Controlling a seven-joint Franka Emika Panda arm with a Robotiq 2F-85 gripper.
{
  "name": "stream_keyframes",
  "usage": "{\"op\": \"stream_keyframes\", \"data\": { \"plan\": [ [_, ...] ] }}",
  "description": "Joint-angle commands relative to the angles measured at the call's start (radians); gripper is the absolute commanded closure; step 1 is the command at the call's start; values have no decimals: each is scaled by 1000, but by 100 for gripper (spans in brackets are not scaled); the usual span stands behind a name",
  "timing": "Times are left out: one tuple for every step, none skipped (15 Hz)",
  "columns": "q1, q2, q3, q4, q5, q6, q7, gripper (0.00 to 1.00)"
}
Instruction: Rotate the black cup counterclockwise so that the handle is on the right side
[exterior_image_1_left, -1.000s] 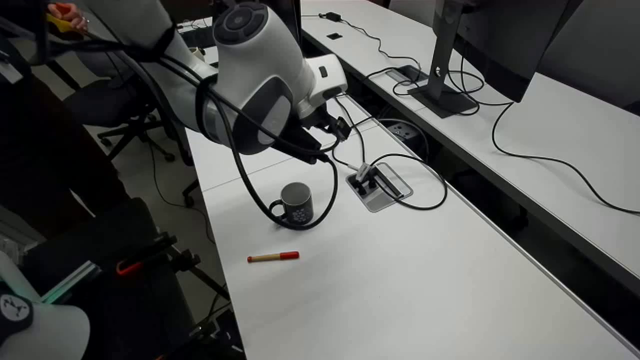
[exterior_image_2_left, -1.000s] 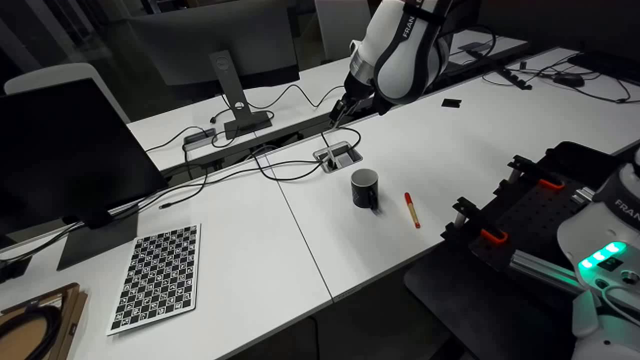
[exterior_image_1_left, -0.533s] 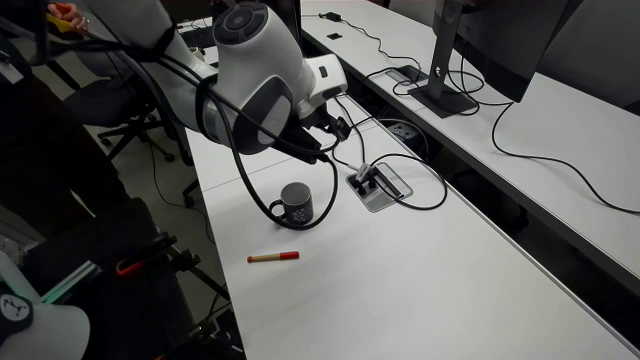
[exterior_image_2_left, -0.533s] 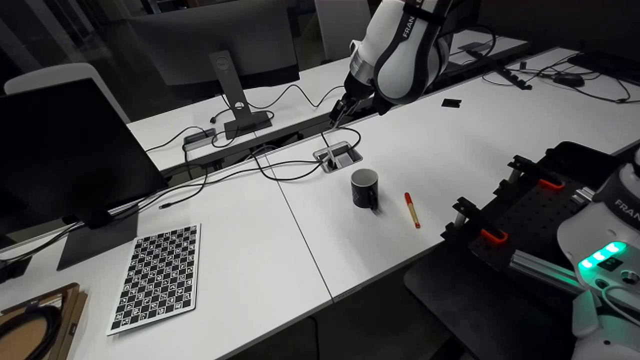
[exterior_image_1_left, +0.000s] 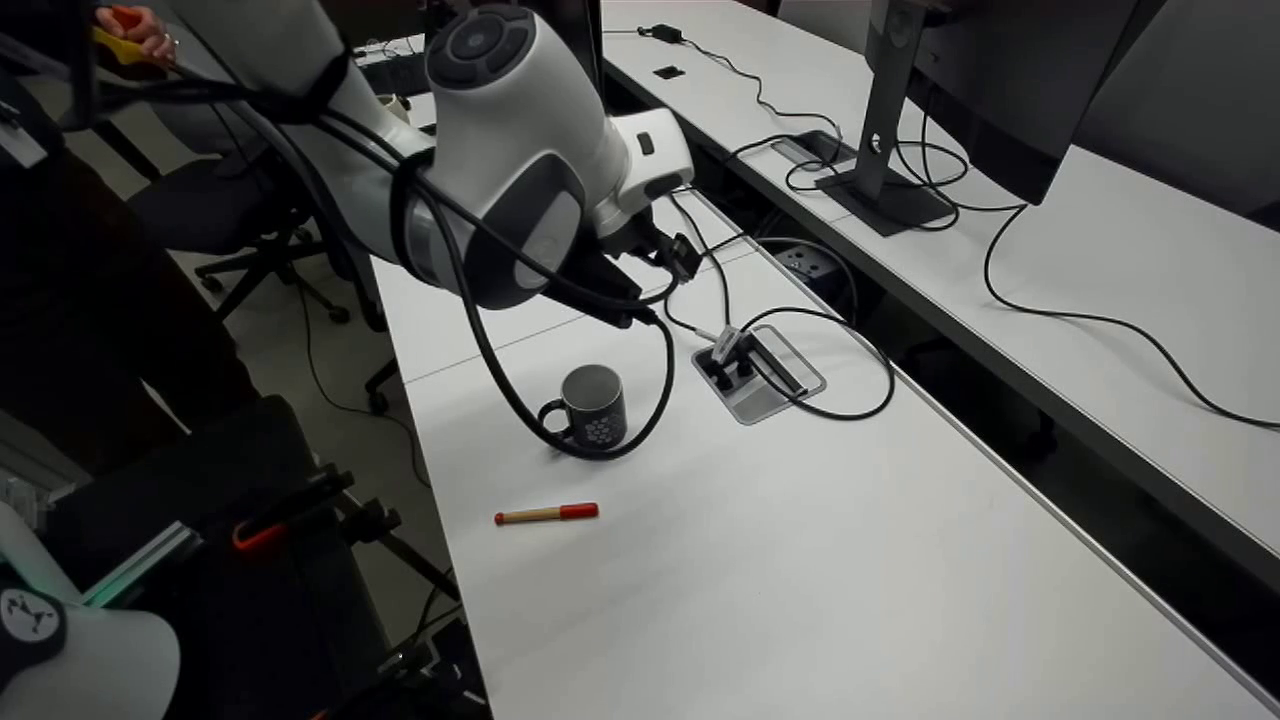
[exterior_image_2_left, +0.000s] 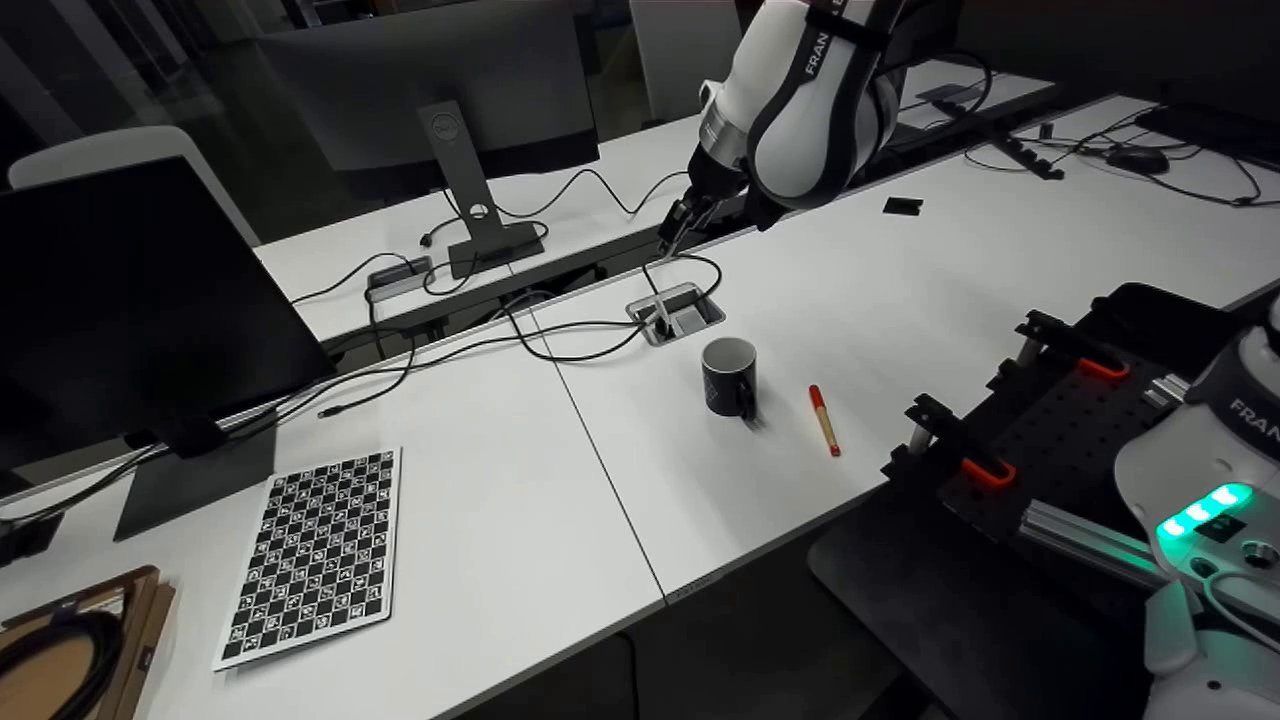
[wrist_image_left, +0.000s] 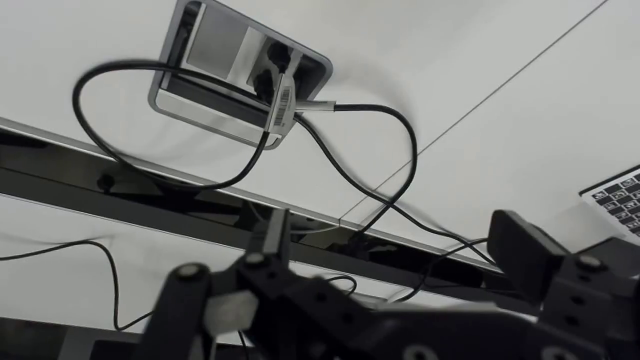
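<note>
Mug (exterior_image_2_left: 724, 388) is set upright on the surface (exterior_image_2_left: 850, 310), left of the pen (exterior_image_2_left: 824, 420) in an exterior view. Probably ceramic, stiff, slick, chippable, though dimly lit, it is best pinched at its rim (exterior_image_2_left: 728, 371), clear of the handle (exterior_image_2_left: 747, 398). Hand (wrist_image_left: 392, 240) is spread, empty.

Both exterior views are pretty murky upper left, though the desk (exterior_image_2_left: 500, 510) looks bright. Green lights (exterior_image_2_left: 1198, 511) glow lower right in an exterior view. Wrist view's end effector (wrist_image_left: 391, 225) looks kinda soft.
</note>
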Motion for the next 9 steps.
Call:
{"op": "stream_keyframes", "data": {
  "plan": [
    [-24, -8, 28, -9, -21, -15, -1, 0],
    [-39, -4, 44, -10, -31, -15, -1, 0],
    [-43, -5, 50, -12, -35, -15, -4, 0],
    [-56, -2, 66, -13, -44, -16, -5, 0],
    [-63, -1, 76, -14, -52, -19, -8, 0],
    [-72, 0, 87, -15, -60, -18, -10, 0],
    [-79, 0, 94, -16, -64, -20, -9, 25],
    [-84, 1, 99, -17, -69, -18, -10, 28],
    [-88, 0, 102, -18, -72, -16, -10, 34]
  ]
}}
